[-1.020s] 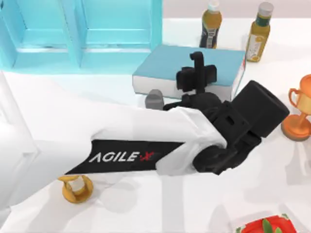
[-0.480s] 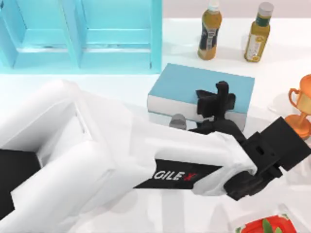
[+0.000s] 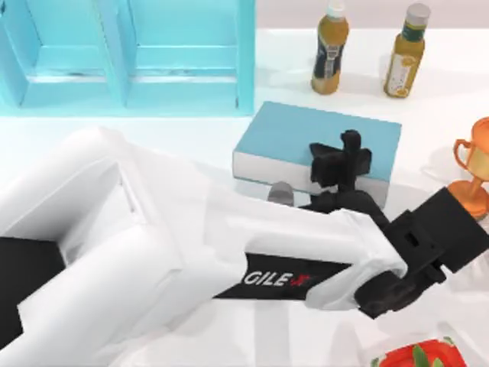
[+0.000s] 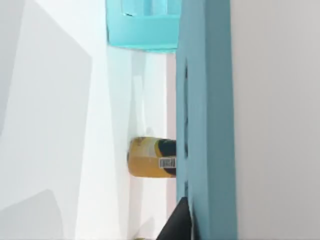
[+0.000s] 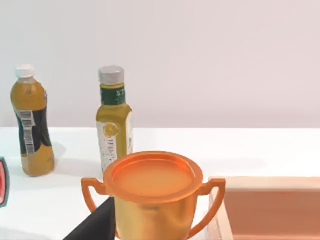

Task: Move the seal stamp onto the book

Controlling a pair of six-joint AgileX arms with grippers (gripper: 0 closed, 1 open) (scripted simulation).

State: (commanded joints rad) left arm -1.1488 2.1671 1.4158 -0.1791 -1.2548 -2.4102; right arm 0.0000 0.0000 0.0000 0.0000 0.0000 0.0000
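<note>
Over the near edge of the book (image 3: 306, 134), the left gripper (image 3: 341, 164) hangs, its finger opening I cannot tell, and the seal stamp's place also not.

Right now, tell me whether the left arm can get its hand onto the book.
Probably yes. The left hand hangs over the book at its near edge, with nothing seen between them. The white-capped bottle stands behind the book and the trophy off to the side, clear of it.
</note>
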